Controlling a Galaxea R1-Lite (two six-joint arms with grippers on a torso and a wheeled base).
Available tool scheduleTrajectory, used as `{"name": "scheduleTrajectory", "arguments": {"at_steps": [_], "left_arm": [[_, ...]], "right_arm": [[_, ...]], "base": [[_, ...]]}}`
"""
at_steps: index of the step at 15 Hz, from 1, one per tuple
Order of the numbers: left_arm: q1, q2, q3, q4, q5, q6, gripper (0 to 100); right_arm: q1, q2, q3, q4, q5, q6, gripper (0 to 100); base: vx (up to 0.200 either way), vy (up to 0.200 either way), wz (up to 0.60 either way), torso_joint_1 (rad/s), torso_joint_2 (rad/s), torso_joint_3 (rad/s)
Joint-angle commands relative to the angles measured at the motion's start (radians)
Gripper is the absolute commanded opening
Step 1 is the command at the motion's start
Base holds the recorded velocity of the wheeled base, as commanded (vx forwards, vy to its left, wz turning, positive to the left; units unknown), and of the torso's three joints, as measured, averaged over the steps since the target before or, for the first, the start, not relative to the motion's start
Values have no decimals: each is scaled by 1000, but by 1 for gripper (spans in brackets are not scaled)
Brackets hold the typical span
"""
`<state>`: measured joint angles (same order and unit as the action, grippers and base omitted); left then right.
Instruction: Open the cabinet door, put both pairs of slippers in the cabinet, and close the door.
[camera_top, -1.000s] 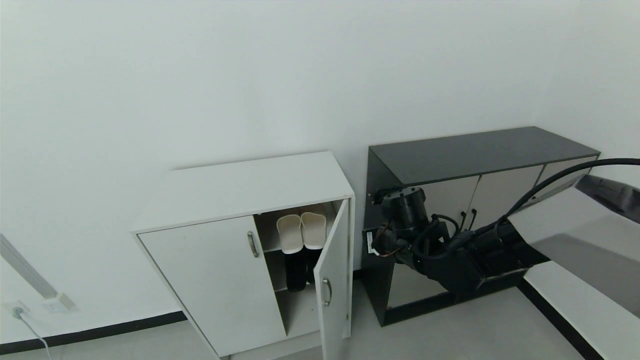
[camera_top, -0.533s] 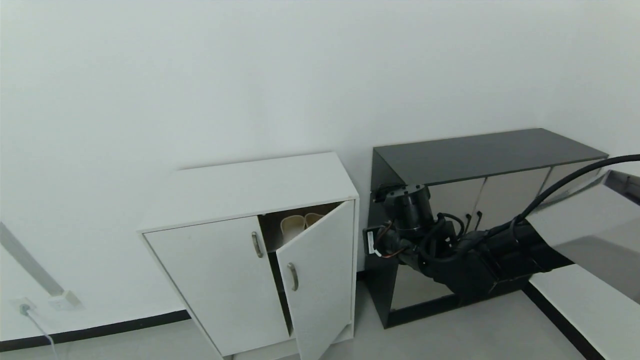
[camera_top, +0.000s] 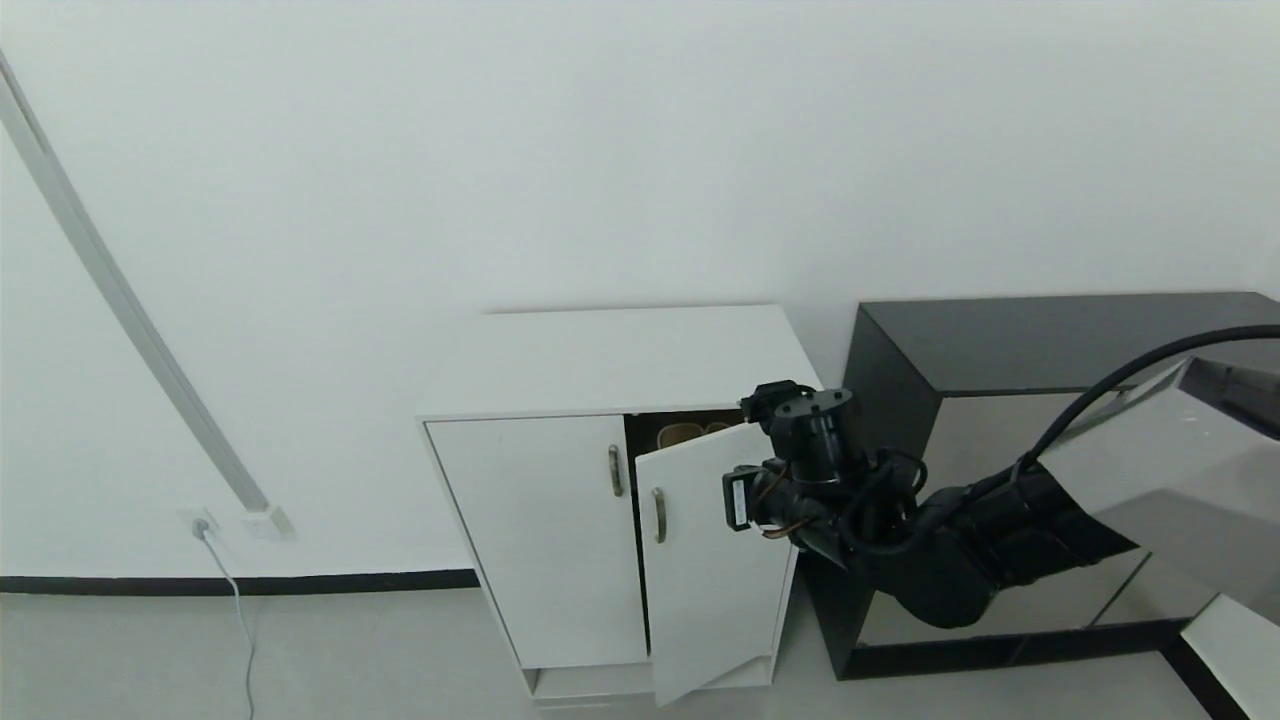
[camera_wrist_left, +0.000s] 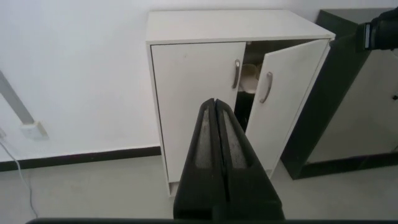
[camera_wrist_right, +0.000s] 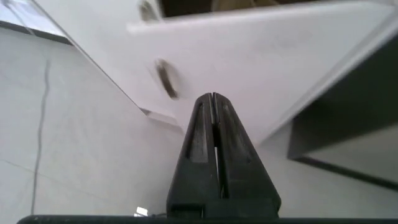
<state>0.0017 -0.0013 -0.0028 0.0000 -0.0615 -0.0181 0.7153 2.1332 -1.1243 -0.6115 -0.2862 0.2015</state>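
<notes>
**Right gripper (camera_wrist_right: 213, 96) lines up on a cabinet door left ajar**

Fingers pressed flat together and holding nothing, the right gripper points straight at the white face of the cabinet door (camera_top: 710, 570). The door stands partly open in the lower centre of the head view. It stands upright, hinged on the side of the cabinet (camera_top: 620, 360) nearest the black sideboard (camera_top: 1050, 340). Its free edge and metal handle (camera_top: 658, 515) swing out toward the closed left door (camera_top: 540, 530).

The door's outer face lies directly ahead of the right gripper, and the right arm's wrist hangs just beside the door's upper hinge-side corner. Whether the fingertips actually touch the panel cannot be told. The left gripper (camera_wrist_left: 214, 101), also closed and empty, sits well back from the cabinet, so the right arm is plainly the nearer one.

A pale pair of slippers (camera_wrist_left: 250, 74) shows through the dark gap on an upper shelf. The second pair cannot be made out in the shadow behind the door.

With footwear apparently shelved, the job looks to be in its closing step. The remaining gap would likely shut with a push on the panel toward the cabinet front. A push that slides toward the hinge side would gain little leverage.
</notes>
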Motion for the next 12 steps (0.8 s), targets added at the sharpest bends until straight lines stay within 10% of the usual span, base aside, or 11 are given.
{"name": "scheduleTrajectory", "arguments": {"at_steps": [1,8,12], "left_arm": [[0,1,1,0,0,0,0],[0,1,0,0,0,0,0],[0,1,0,0,0,1,0]], "right_arm": [[1,-1,50,-42,7,-1,0],[1,-44,374,-350,163,-43,0],[7,-41,491,-455,167,-42,0]], "base": [[0,0,0,0,0,0],[0,0,0,0,0,0],[200,0,0,-1,-1,4]]}}
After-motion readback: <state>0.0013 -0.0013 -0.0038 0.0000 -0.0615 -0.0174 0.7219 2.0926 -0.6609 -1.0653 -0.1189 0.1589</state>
